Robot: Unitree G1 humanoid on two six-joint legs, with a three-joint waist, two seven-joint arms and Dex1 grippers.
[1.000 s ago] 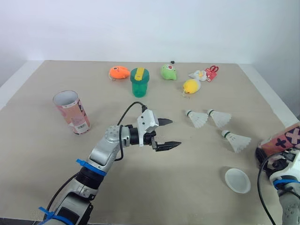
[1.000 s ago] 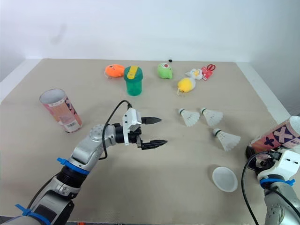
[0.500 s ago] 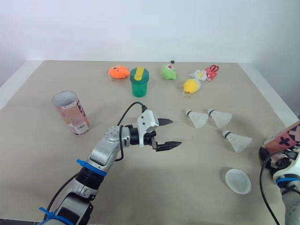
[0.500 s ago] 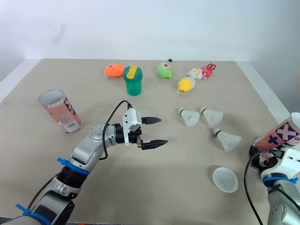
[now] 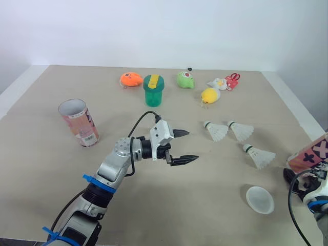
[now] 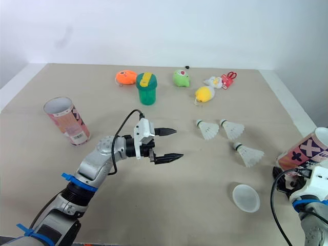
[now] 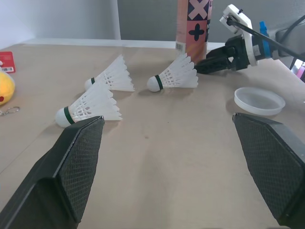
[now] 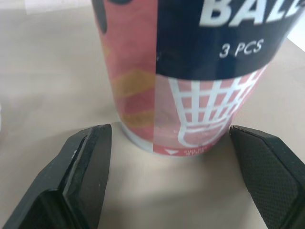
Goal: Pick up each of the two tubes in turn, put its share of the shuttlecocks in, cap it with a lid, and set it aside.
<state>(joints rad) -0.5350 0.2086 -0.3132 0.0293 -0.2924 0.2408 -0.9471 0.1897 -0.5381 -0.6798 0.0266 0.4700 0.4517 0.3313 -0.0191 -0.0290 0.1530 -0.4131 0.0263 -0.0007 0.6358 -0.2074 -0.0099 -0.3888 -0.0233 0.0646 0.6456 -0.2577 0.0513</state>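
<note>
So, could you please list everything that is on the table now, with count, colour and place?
left tube: 1, pink-red pattern, standing with its top open on the table's left side
right tube: 1, pink-red pattern, standing at the far right
shuttlecocks: 3, white with green bands, lying right of centre
lid: 1, translucent white, near right
cup: 1, green with yellow strip, far centre
toys: 4, far row: orange toy, green toy, yellow toy, white toy
red item: 1, beside the white toy
table: 1, beige
left gripper: open, empty, over the centre
right gripper: open, one finger on each side of the right tube's base
</note>
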